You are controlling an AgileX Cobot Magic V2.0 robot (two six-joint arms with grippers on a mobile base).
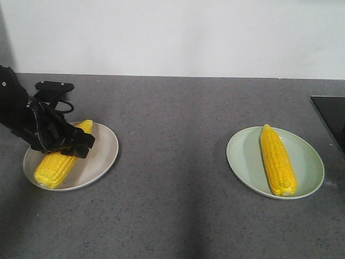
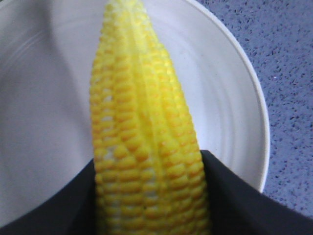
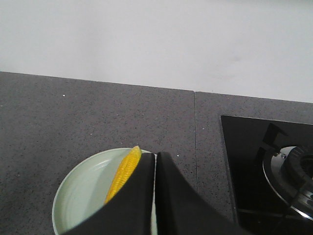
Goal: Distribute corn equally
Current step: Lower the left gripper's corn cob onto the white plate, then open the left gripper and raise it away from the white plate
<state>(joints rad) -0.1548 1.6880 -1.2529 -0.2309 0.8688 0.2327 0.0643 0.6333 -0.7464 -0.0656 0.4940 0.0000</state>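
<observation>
A grey speckled desk (image 1: pixel 172 162) holds two plates well apart. On the white plate (image 1: pixel 102 156), the left end effector (image 1: pixel 73 144) grips a yellow corn cob (image 1: pixel 54 167). A second corn cob (image 1: pixel 277 159) lies on the pale green plate (image 1: pixel 312 162). The right end effector (image 3: pixel 155 196) hangs back from that plate, fingers pressed together, empty.

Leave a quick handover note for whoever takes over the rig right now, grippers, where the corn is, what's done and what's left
Left gripper: closed around the corn cob lying on the white plate.
Right gripper: fingers together, empty, back from the green plate.
Second cob lies on the green plate.
Done: one cob per plate, so the split looks even.
Left: probably just release the left cob and pull back.
</observation>
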